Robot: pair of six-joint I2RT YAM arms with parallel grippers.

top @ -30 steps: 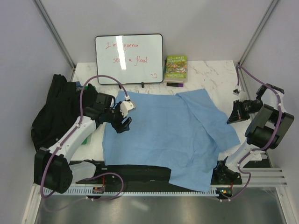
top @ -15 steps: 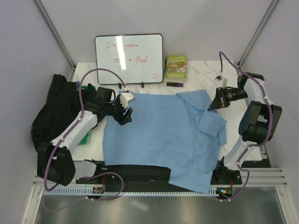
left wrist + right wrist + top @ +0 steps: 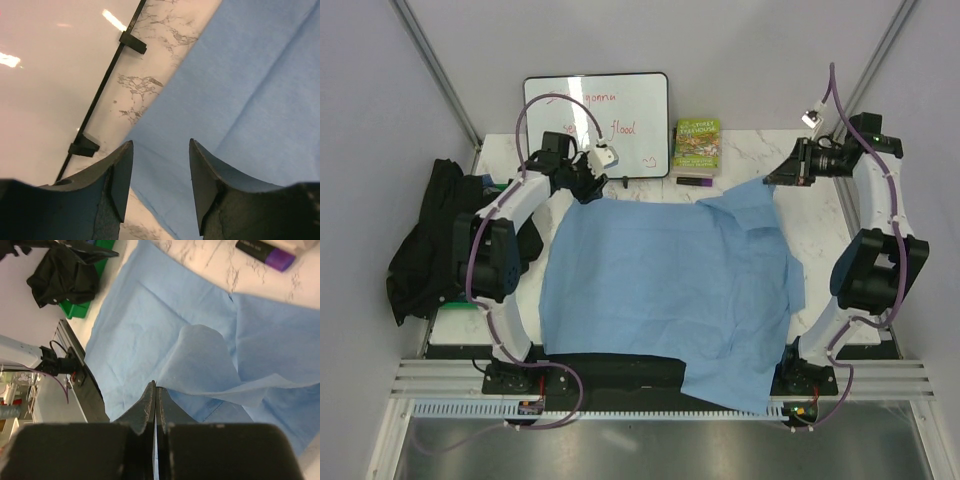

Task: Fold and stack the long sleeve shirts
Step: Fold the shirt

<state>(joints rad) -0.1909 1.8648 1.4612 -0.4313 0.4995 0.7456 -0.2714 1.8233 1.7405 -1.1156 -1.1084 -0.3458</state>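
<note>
Reaching far forward along the table's left side, the left arm is stretched nearly straight, its wrist turned down at the foot of the whiteboard (image 3: 640,110). The left gripper (image 3: 588,188) hangs over the far left corner of the light blue shirt (image 3: 660,290). In the left wrist view its two dark fingers (image 3: 117,175) stand partly apart, and nothing lies between them. Under the gap run the shirt's edge and a strip of the marble table (image 3: 145,90), so the jaws straddle the hem without holding it.

The right arm rises steeply from its base, bends at the elbow and points its forearm leftward across the far right of the table. The right gripper (image 3: 770,180) is closed tight. In the right wrist view a lifted flap of the blue cloth runs up to its pinched fingertips, so it appears to hold the shirt's far right corner clear of the table.

The light blue shirt lies spread flat over the middle of the table, its right part doubled over itself and its near edge hanging past the front. The black shirt (image 3: 425,250) sits in a crumpled heap at the left edge, partly over a green bin (image 3: 80,307). A book (image 3: 697,145) leans by the whiteboard, with a purple marker (image 3: 695,182) in front of it.
</note>
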